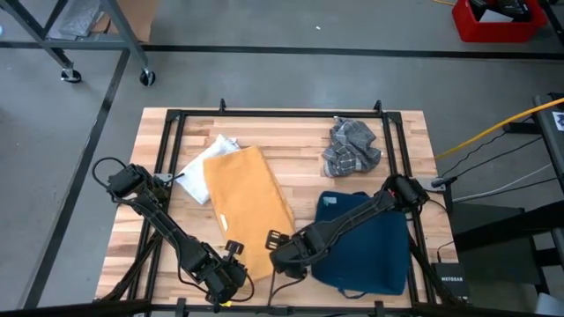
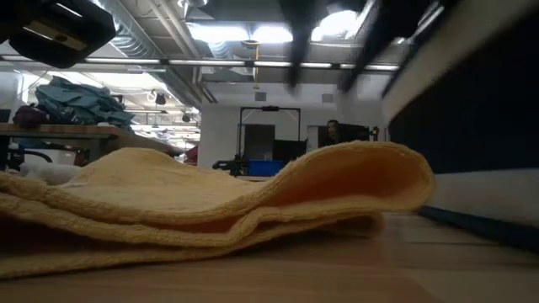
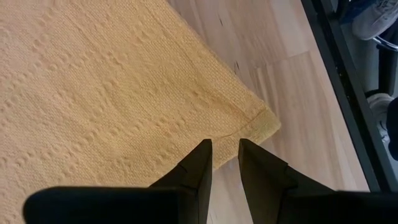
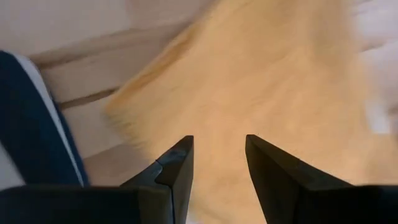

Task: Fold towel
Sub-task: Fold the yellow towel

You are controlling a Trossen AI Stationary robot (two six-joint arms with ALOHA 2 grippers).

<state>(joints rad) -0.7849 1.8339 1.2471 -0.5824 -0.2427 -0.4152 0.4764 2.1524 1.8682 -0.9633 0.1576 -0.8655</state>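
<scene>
A yellow towel (image 1: 242, 198) lies folded on the wooden table, its long side running from far left to near right; the low view shows its layers (image 2: 253, 202) with a raised fold loop. My left gripper (image 1: 231, 264) is at the towel's near left corner. In the left wrist view its fingers (image 3: 225, 146) stand a narrow gap apart, over the towel's edge beside the corner (image 3: 267, 124), where a small crease shows. My right gripper (image 1: 280, 251) is at the near right corner, open, with its fingers (image 4: 219, 143) over the yellow cloth. My left gripper comes at the towel's near edge from above, close to the corner (image 3: 258, 127), one finger (image 3: 199, 162) over the cloth and one (image 3: 255, 165) at its border. A small crease runs to the fingertips. I cannot tell whether they touch the cloth.
A dark blue fabric bin lies right of the yellow one, under my right arm. A grey checked cloth (image 1: 351, 145) is bunched at the far right. A white cloth (image 1: 201, 172) sticks out from under the yellow towel's far left. A black frame (image 1: 282, 113) borders the table.
</scene>
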